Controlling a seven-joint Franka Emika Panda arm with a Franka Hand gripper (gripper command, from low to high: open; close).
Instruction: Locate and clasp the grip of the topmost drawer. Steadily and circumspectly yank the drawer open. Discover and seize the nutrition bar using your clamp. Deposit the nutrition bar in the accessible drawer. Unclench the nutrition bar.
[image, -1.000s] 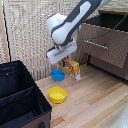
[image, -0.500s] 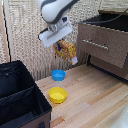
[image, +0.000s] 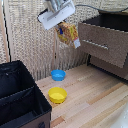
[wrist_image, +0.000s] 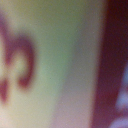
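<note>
In the exterior view, high in the air, I see my clamp (image: 64, 25) with its jaws closed on the nutrition bar (image: 68, 34), beside the open topmost drawer (image: 105, 42). My wrist view shows only blurry print.

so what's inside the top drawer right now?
Top drawer is pulled open, but the exterior view shows only a dark interior; contents can't be seen. The bar hangs from the hand, not yet inside.
</note>
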